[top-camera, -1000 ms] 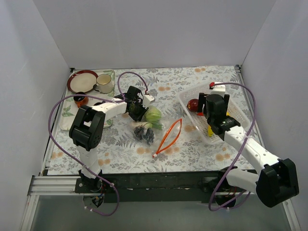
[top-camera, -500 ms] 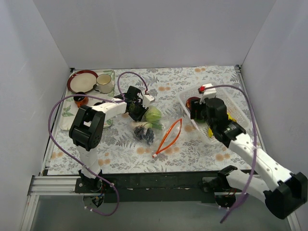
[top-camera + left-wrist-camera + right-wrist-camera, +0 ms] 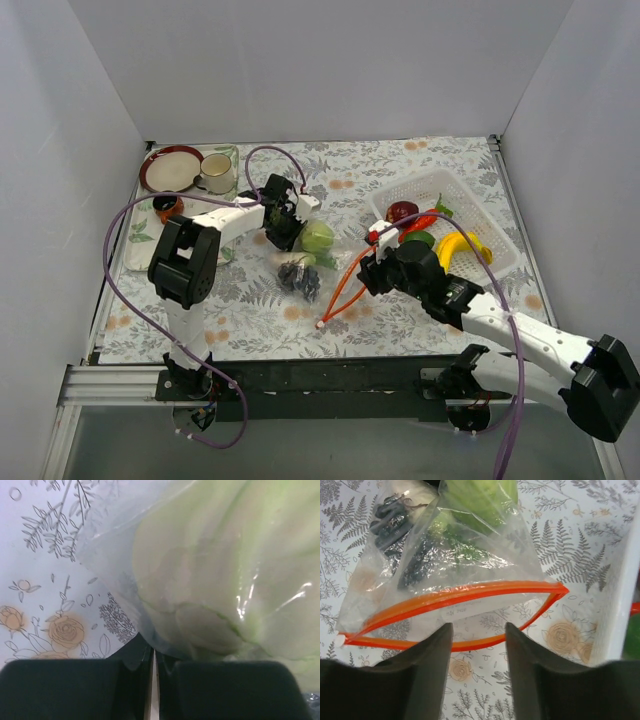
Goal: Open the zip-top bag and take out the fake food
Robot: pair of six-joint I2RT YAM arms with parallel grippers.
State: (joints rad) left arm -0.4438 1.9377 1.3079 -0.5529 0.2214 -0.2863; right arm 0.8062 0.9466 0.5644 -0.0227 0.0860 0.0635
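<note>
The zip-top bag (image 3: 312, 262) lies mid-table, its orange-red zip strip (image 3: 348, 283) gaping open toward the front right. Inside it I see a pale green cabbage-like piece (image 3: 318, 237) and dark purple grapes (image 3: 299, 277). My left gripper (image 3: 285, 226) is shut on the bag's far corner; the left wrist view shows the plastic (image 3: 150, 645) pinched between the pads, the cabbage (image 3: 225, 565) just beyond. My right gripper (image 3: 368, 268) is open and empty, hovering just before the open mouth (image 3: 460, 605). A red apple (image 3: 402, 211), red, green and yellow pieces (image 3: 458, 246) lie in the white basket (image 3: 494, 262).
A red-rimmed plate (image 3: 168, 168), a cup (image 3: 215, 173) and a small dark bowl (image 3: 167, 207) sit at the back left. The basket's white wall (image 3: 615, 615) is close to the right of my right gripper. White walls enclose three sides of the table.
My right arm left the basket and swung left and forward to the bag's open mouth. The food it covered in the basket now shows. The left gripper kept its hold.
</note>
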